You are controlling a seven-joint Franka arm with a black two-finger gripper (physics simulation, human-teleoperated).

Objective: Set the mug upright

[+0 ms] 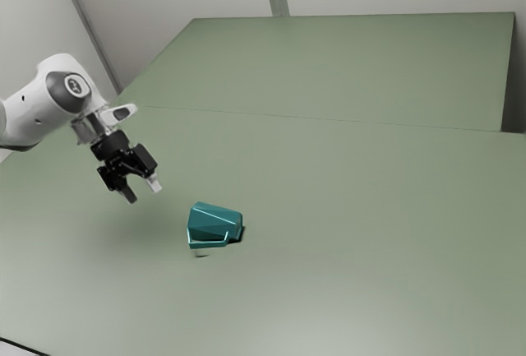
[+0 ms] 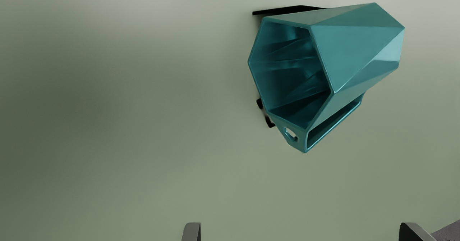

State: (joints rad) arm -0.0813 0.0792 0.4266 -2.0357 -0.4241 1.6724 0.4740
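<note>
Spread gripper near teal mug on its side, bare inside.

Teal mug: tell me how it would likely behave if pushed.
The mug looks stiff, with crisp, undented facets. Lying on its side, it would probably rock rather than roll, given those flat faces and the handle. Its shiny surface may be slippery.
</note>
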